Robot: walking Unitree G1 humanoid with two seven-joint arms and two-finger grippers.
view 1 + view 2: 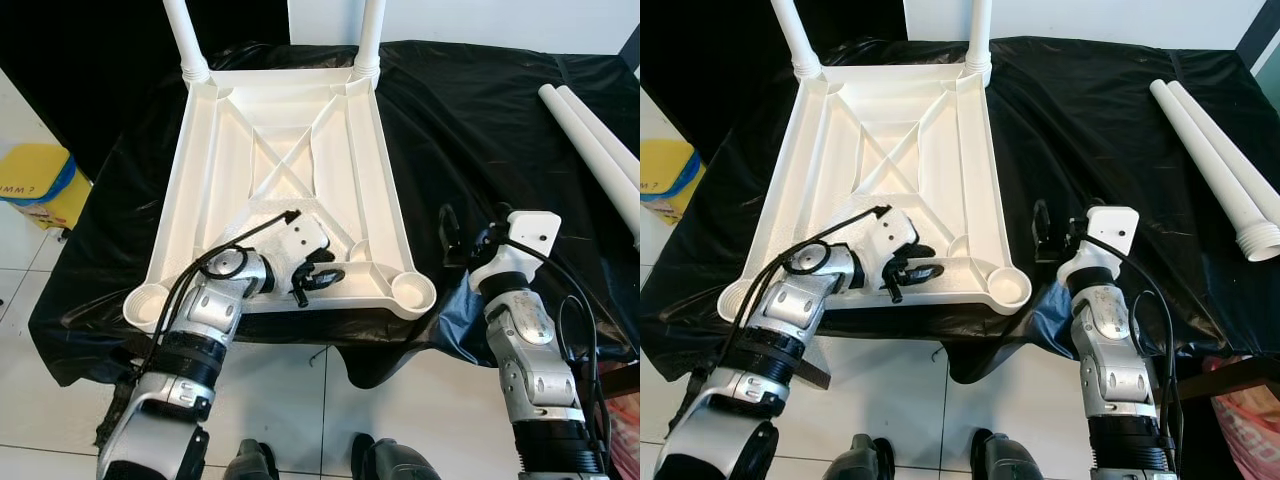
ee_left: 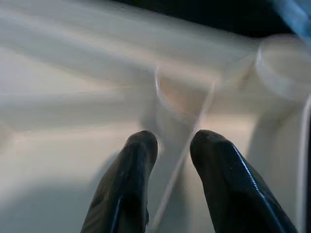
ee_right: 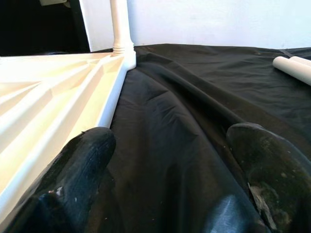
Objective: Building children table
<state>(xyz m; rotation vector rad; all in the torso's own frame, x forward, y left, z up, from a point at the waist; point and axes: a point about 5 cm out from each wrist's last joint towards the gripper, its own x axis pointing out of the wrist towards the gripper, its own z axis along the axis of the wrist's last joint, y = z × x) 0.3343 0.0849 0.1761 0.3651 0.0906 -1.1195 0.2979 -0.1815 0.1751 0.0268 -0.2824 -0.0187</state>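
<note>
The left gripper (image 1: 318, 277) moves inside the upturned white tabletop (image 1: 205, 165), low over its near rim, its black fingers (image 2: 131, 170) drawn to a narrow gap with nothing between them. Just ahead of the fingertips, toward the robot's right, lies the empty round leg socket (image 1: 412, 290) at the near right corner. The matching near left socket (image 1: 147, 302) sits beside the left forearm.

The right gripper (image 1: 448, 238) hangs over the black cloth (image 3: 194, 121) just right of the tabletop's right rim, its fingers (image 3: 82, 160) spread wide and empty. The rim runs along that gripper's left side, not touching it.

Beyond the left gripper, crossed ribs (image 1: 285, 160) stiffen the underside of the tabletop. At its far corners two white legs (image 1: 186, 40) are already seated upright in their sockets.

Far to the right of the right gripper, two more loose white legs (image 1: 1215, 150) lie side by side on the cloth.

The worktop (image 1: 1110, 110) is draped all over in black cloth and stands on a pale tiled floor (image 1: 20, 250). A yellow bin (image 1: 40, 185) with a blue band sits on the floor to the left.
</note>
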